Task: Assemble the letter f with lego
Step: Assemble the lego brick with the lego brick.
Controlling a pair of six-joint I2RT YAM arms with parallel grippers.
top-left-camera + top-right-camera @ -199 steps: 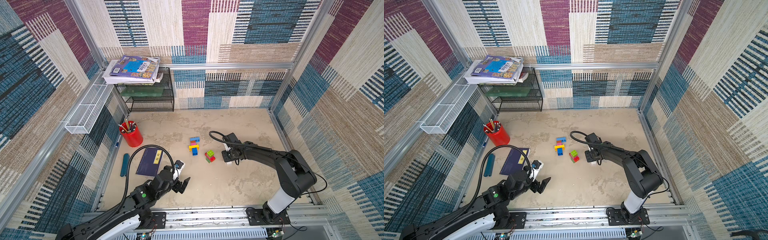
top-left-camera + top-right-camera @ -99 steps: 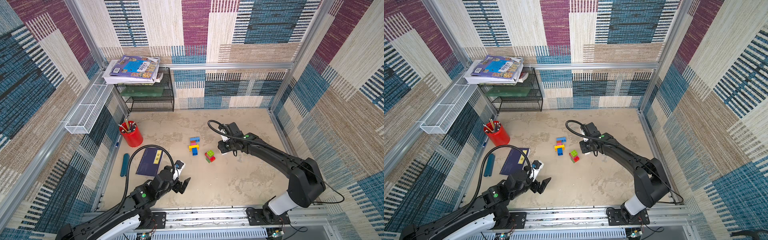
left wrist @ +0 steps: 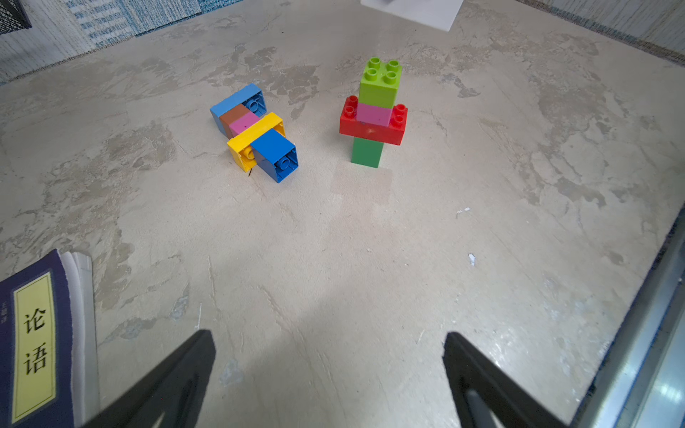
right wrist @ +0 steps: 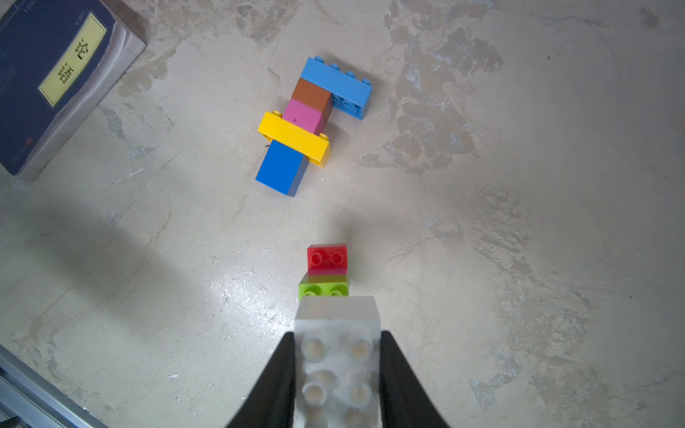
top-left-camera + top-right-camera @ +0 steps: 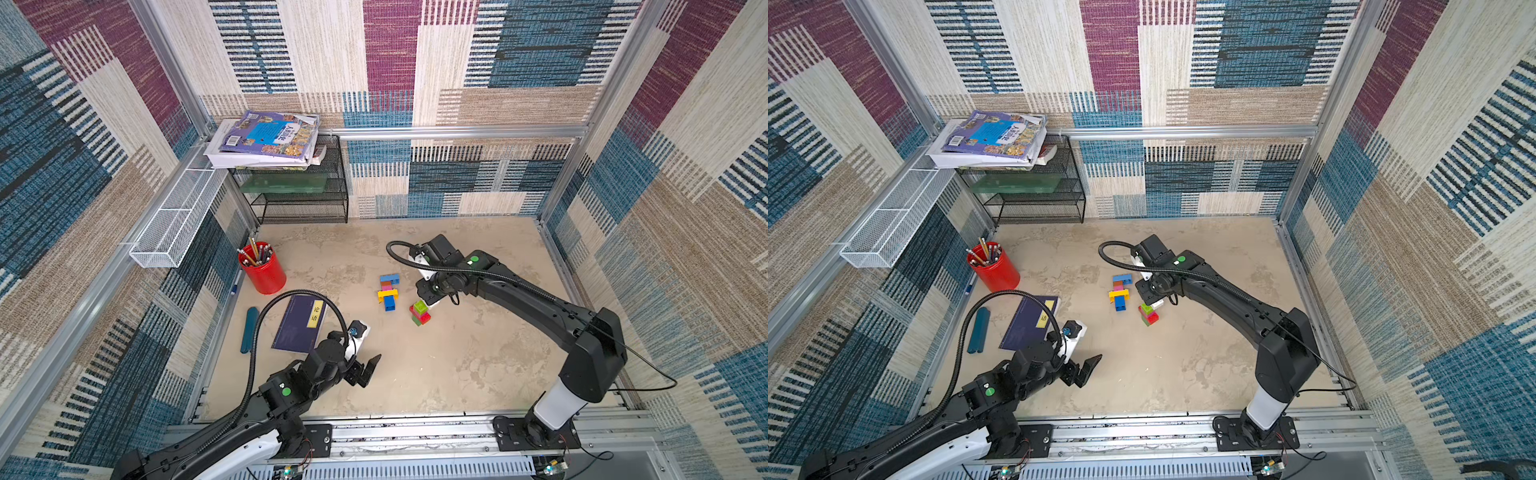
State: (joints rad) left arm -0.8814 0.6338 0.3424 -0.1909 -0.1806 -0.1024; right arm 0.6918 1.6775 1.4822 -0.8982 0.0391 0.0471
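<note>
A lego piece of light blue, brown, pink, yellow and blue bricks (image 5: 388,291) (image 5: 1120,291) lies flat mid-table. Beside it stands a small tower (image 5: 419,312) (image 3: 373,115) of green, red, pink and light green bricks. My right gripper (image 4: 337,352) (image 5: 430,296) is shut on a white brick (image 4: 337,326) (image 5: 1158,304). The brick hangs in the air close above the tower's light green top (image 4: 323,287), apart from it. My left gripper (image 3: 328,335) (image 5: 365,370) stands open and empty low over the table's front left.
A dark blue book (image 5: 301,322) lies left of the bricks, with a teal case (image 5: 249,330) and a red pencil cup (image 5: 262,270) further left. A black wire rack (image 5: 299,195) carrying books stands at the back left. Walls close in all around.
My right gripper, still holding the white brick, has swung left from the tower's right side to a spot over it. The left arm has stayed still.
</note>
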